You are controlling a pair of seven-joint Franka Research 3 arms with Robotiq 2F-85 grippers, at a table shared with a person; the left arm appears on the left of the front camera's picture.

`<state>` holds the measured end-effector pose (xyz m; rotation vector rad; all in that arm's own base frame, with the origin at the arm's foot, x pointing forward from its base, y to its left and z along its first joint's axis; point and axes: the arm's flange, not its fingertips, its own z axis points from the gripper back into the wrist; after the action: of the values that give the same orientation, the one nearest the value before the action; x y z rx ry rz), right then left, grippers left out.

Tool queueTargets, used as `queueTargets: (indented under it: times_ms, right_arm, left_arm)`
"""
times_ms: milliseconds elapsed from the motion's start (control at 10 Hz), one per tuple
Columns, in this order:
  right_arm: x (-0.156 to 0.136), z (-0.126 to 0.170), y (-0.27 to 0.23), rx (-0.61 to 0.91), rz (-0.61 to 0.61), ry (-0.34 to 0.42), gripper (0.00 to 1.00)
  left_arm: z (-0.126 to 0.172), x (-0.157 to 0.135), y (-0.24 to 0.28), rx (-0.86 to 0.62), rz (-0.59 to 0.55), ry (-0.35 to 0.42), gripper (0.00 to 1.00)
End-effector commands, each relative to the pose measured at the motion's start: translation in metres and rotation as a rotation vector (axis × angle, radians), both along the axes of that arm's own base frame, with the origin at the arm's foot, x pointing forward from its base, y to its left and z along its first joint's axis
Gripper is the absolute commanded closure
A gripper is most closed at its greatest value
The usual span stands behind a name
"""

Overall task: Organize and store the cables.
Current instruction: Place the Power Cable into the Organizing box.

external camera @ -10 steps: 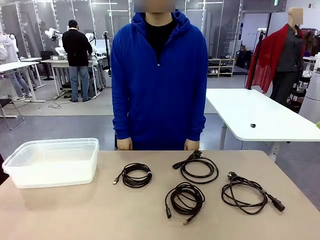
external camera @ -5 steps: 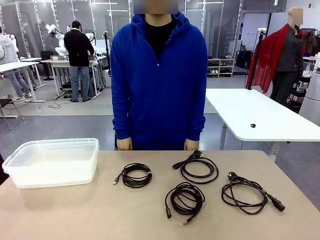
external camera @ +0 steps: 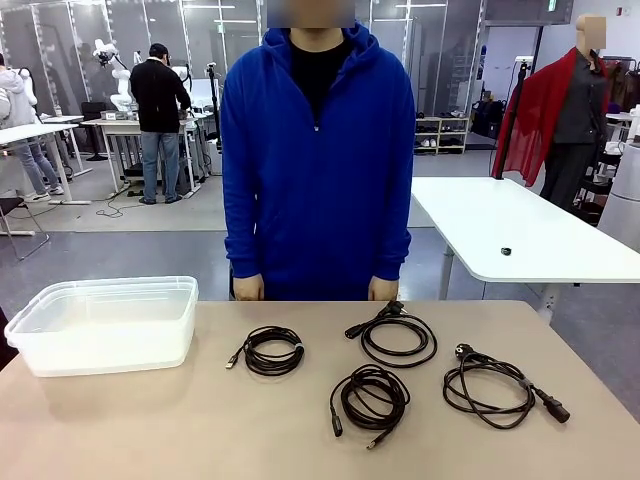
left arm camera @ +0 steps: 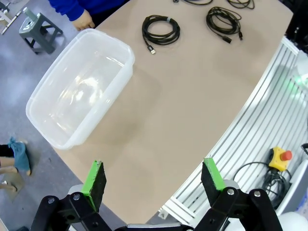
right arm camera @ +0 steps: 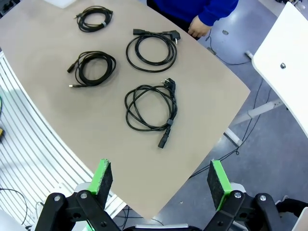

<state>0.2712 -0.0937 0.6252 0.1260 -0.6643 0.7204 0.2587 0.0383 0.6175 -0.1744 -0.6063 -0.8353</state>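
Cables (right arm camera: 168, 115) on table (right arm camera: 57, 120), well apart from right end effector (right arm camera: 159, 164), jaws wide.

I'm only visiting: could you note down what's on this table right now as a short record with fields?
Table: tan top; a person in a blue hoodie stands at the far side
Cables: four black coils lying apart: left coil, far coil, near coil, right coil
Container: clear plastic tub on the robot's left
Stored so far: no cable in the tub
Left hand: open, holding nothing, raised above the table's near edge
Right hand: open, holding nothing, raised above the table
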Motion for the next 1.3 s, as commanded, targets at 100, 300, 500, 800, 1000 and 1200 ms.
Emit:
queueTargets:
  times_ms: [100,300,500,800,1000,1200]
  right_arm:
    - [-0.0055,-0.0071,-0.0065,-0.015,0.007,-0.005,0.0]
    - [-0.0013,-0.0011,-0.0028,0.0,-0.002,0.003,0.0]
    - [-0.0013,-0.0011,-0.0028,0.0,-0.002,0.003,0.0]
    - [-0.0013,-0.0011,-0.0028,0.0,-0.002,0.003,0.0]
    - [-0.0013,-0.0011,-0.0028,0.0,-0.002,0.003,0.0]
    - [-0.0013,-0.0011,-0.0028,0.0,-0.002,0.003,0.0]
  left_arm:
    - [-0.0047,-0.0032,-0.0024,0.013,0.007,-0.023,0.0]
    - [-0.0002,-0.0005,0.0008,0.0,0.003,-0.001,0.0]
    - [-0.0002,-0.0005,0.0008,0.0,0.003,-0.001,0.0]
    - [-0.0002,-0.0005,0.0008,0.0,0.003,-0.001,0.0]
    - [-0.0002,-0.0005,0.0008,0.0,0.003,-0.001,0.0]
    - [-0.0002,-0.0005,0.0008,0.0,0.003,-0.001,0.0]
